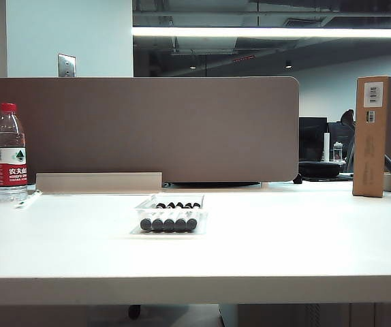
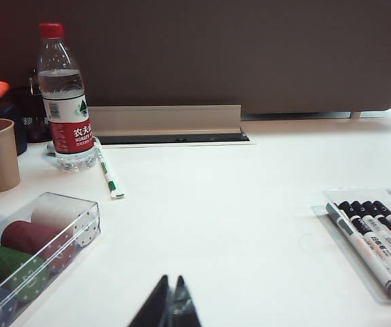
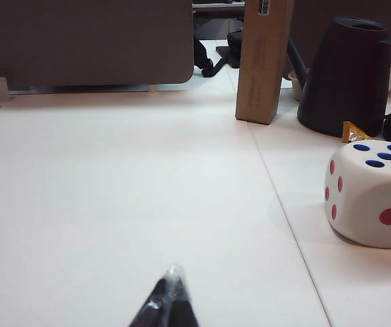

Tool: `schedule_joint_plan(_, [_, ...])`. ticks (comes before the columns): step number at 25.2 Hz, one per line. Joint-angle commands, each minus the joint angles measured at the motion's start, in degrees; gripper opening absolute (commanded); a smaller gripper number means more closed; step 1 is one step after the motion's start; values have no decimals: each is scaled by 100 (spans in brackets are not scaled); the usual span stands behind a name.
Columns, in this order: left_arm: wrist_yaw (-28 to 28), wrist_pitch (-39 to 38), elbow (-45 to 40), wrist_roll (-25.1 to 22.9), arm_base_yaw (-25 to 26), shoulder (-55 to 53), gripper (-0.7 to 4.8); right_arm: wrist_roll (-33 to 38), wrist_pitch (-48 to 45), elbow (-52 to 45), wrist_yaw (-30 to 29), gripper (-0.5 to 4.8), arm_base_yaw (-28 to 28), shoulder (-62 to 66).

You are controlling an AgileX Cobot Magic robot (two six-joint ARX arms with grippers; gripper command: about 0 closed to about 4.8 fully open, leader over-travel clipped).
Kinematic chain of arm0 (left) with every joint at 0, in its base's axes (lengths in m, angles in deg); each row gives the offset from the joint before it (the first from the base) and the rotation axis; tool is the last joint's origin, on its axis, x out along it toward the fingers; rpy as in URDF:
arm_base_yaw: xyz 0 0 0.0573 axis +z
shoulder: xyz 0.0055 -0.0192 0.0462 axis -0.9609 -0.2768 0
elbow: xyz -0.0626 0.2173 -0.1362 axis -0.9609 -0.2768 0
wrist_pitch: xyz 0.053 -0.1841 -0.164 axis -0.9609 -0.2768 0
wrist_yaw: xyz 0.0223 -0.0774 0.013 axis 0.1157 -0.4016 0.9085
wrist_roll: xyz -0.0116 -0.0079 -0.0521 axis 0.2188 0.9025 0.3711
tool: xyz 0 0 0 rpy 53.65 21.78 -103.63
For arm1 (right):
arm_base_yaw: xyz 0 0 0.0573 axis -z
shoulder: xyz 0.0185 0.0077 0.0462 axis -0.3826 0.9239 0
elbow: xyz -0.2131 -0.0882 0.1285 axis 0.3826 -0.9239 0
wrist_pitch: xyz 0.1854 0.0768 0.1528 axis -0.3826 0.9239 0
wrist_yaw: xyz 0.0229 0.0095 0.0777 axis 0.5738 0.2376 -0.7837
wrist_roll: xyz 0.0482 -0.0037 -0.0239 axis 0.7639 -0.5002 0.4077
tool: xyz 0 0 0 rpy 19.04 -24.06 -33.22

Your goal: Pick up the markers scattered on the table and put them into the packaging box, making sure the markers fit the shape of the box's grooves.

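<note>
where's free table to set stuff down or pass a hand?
Bare: wide stretch between packaging box with markers and cardboard box, and the front strip before the tray. Also between water bottle and tray. Crowded: clear case of rolls, cup and pen by the shut left gripper; die and kettle near the shut right gripper.

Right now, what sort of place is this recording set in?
Most likely an open-plan office: a white desk backed by a brown partition screen, with ceiling strip lighting and a monitor behind it.
</note>
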Motion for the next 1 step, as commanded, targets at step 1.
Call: schedule_joint_plan(1, [-20,70,24,-2,-4,2,-5,-13,-83,-24,-9,-8,7,2])
